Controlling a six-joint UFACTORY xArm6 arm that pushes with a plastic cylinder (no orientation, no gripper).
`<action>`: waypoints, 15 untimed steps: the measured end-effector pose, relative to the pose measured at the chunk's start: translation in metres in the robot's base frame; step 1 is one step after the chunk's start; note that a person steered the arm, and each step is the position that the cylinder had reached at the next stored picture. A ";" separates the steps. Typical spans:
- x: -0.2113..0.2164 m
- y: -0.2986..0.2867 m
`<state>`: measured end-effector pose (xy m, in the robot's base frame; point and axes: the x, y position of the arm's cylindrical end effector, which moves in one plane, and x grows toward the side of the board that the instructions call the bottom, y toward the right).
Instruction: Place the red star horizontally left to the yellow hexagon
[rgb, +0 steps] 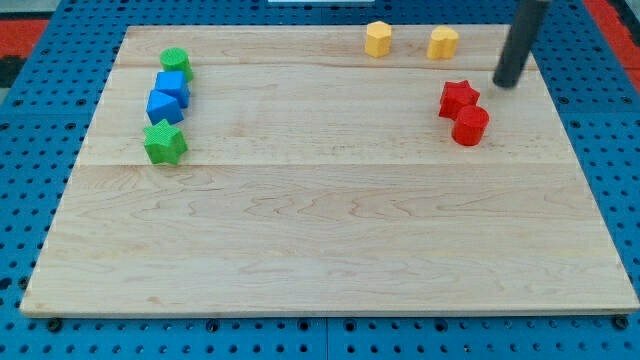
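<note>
The red star (458, 98) lies on the wooden board at the view's upper right, touching a red cylinder (470, 126) just below and right of it. The yellow hexagon (378, 39) sits near the top edge, up and to the left of the star. A second yellow block (443, 43) lies to the hexagon's right. My tip (507, 83) is on the board just right of and slightly above the red star, apart from it.
At the view's left stand a green cylinder (175, 63), two blue blocks (172, 86) (164, 106) and a green star (164, 143) in a column. The wooden board (320, 230) rests on a blue pegboard.
</note>
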<state>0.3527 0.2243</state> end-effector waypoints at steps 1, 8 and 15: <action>-0.009 -0.122; -0.098 -0.279; -0.072 -0.088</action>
<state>0.2811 0.1365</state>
